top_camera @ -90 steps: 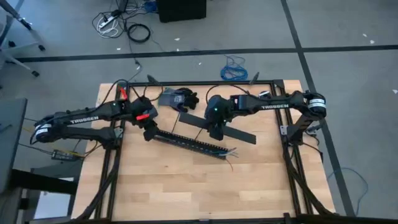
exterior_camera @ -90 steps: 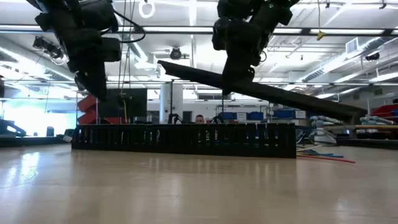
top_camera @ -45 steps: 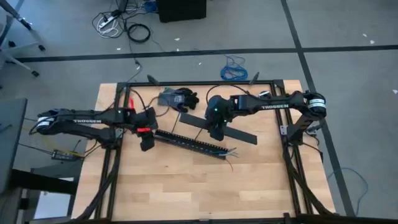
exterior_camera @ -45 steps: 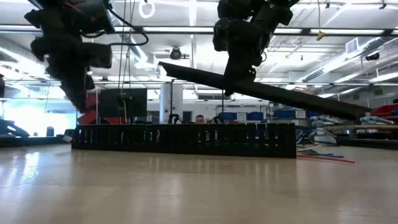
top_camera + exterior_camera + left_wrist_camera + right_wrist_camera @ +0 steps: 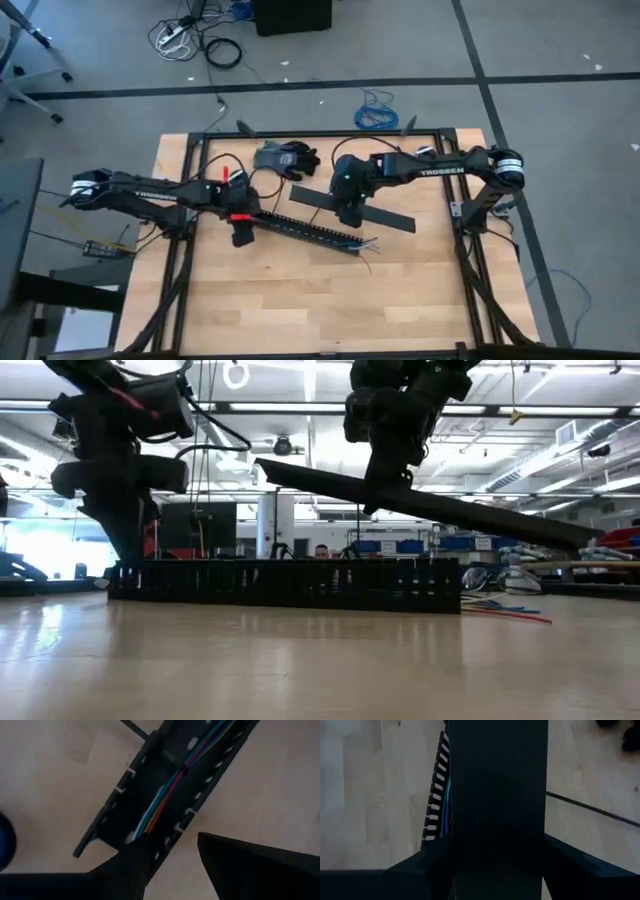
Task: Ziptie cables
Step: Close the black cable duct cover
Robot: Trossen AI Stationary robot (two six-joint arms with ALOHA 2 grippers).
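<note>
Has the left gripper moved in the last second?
Yes. The left gripper has come down toward the table's near edge, to the left end of the slotted tray, which also slid slightly.

Your wooden table [image 5: 300, 300] stands on a grey floor [image 5: 560, 50] crossed by dark tape lines [image 5: 300, 85]. A blue coiled cable [image 5: 377, 108] lies behind it. Beyond the table, you see long ceiling lights [image 5: 560, 455] and blue bins [image 5: 400, 546].
</note>
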